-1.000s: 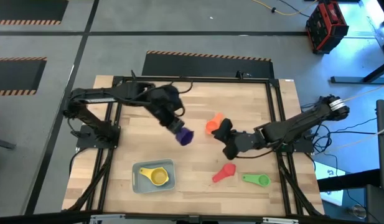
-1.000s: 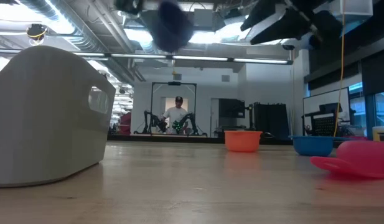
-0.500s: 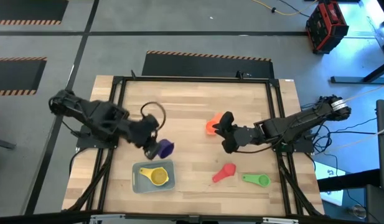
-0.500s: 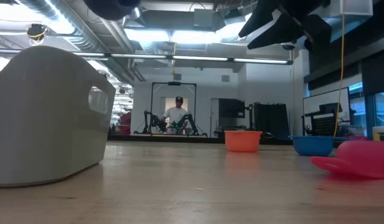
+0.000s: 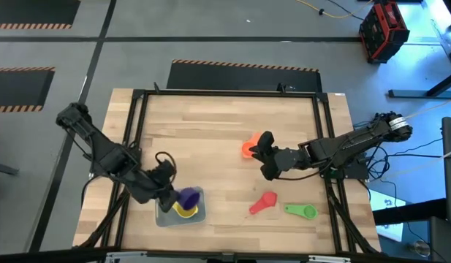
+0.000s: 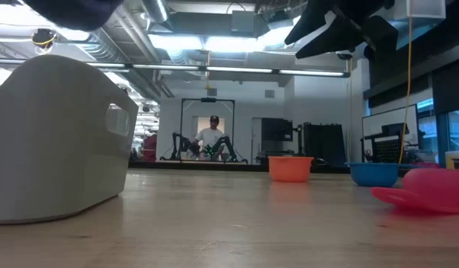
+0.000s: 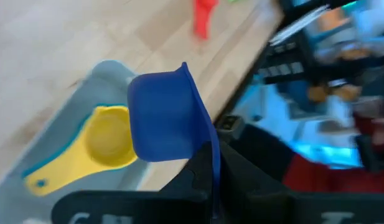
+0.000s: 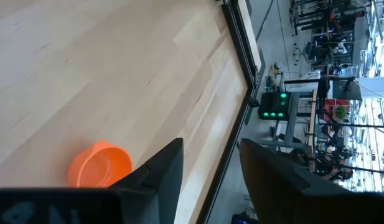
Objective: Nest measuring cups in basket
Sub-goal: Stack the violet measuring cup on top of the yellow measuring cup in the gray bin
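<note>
Two arms are over the worktop (image 5: 210,139), and only the left has moved: half a second ago its end effector carried the purple cup short of the basket, and now the left end effector (image 5: 170,196) hangs right over the basket (image 5: 161,216), the purple cup (image 5: 188,196) above the yellow cup (image 5: 186,210) that lies inside. The left wrist view shows what the high view hides: the fingers are clamped on the purple cup's handle, its bowl tilted above the yellow cup, which sits on a teal one in the basket.

Beyond the basket, the right end effector (image 5: 263,140) has not shifted since then; it hovers well above the level of the orange cup (image 5: 248,148), fingers parted and holding nothing, as the right wrist view shows. The pink cup (image 5: 263,204) and green cup (image 5: 302,211) lie on the worktop to the far side of the basket from the left arm. Only the low view shows a blue cup (image 6: 374,173) beside the orange one, and a person (image 6: 212,136) seated far behind.
</note>
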`<state>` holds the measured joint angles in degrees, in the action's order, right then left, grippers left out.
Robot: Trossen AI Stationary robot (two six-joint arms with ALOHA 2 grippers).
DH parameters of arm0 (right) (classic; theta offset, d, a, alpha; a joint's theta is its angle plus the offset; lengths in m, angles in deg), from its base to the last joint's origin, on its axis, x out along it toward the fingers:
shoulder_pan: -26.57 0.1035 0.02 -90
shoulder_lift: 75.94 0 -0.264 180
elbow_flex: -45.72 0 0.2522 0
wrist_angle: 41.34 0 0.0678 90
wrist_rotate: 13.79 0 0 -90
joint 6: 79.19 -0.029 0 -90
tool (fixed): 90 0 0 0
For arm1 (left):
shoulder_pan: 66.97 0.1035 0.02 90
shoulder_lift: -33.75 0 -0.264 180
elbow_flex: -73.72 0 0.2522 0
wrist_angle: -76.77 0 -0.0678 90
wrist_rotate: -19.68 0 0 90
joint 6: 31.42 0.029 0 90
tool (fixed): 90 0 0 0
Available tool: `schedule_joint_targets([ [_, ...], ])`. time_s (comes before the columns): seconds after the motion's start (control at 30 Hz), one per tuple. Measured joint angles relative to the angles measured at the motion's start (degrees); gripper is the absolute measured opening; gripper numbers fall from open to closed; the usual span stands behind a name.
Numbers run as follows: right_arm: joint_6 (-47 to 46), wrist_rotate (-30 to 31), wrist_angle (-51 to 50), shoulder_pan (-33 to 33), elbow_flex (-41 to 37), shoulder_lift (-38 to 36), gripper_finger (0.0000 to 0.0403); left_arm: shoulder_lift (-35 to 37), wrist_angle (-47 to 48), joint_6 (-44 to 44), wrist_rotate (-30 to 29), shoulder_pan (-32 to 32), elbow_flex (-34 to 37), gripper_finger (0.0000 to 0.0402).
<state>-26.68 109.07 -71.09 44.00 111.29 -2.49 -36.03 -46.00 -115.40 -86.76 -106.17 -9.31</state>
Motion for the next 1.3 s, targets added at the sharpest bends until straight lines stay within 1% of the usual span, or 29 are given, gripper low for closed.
schedule_joint_targets([
  [0.17,0.00,0.00,0.02,-0.02,-0.02,0.00,0.0163,6.69,-12.30,-2.49,-2.43,-1.25,11.67,0.0001],
  [0.23,0.00,0.00,0.04,-0.02,-0.02,0.00,0.0163,8.22,-19.53,-2.66,-2.43,-1.70,16.83,0.0001],
  [0.3,0.00,-0.02,0.07,-0.02,-0.02,0.00,0.0163,8.83,-27.23,-2.70,-2.44,-2.30,21.94,0.0001],
  [0.4,0.00,-0.03,0.07,-0.02,-0.02,0.00,0.0163,9.09,-35.96,-3.10,-2.51,-3.24,28.32,0.0002],
  [0.6,-0.02,-1.04,0.25,-0.02,-0.02,0.00,0.0163,9.09,-46.78,-4.51,-2.96,-4.47,36.76,0.0002],
  [0.7,-0.02,-2.10,0.26,-0.02,-0.02,0.02,0.0163,9.09,-51.00,-4.60,-3.41,-5.21,39.32,0.0003],
  [0.9,-0.02,-2.64,0.28,-0.02,-0.04,0.04,0.0163,9.14,-52.23,-6.11,-4.03,-5.31,41.78,0.0004],
  [1.03,-0.02,-2.59,0.28,-0.02,-0.04,0.04,0.0163,9.07,-51.40,-7.48,-3.96,-5.48,42.53,0.0003],
  [1.13,-0.02,-2.57,0.28,-0.01,-0.07,0.04,0.0163,9.28,-52.96,-7.30,-3.99,-5.48,42.48,0.0005],
  [1.3,-0.02,-2.56,0.28,-0.02,-0.07,0.04,0.0163,11.83,-53.08,-6.74,-4.69,-5.52,42.46,0.0003],
])
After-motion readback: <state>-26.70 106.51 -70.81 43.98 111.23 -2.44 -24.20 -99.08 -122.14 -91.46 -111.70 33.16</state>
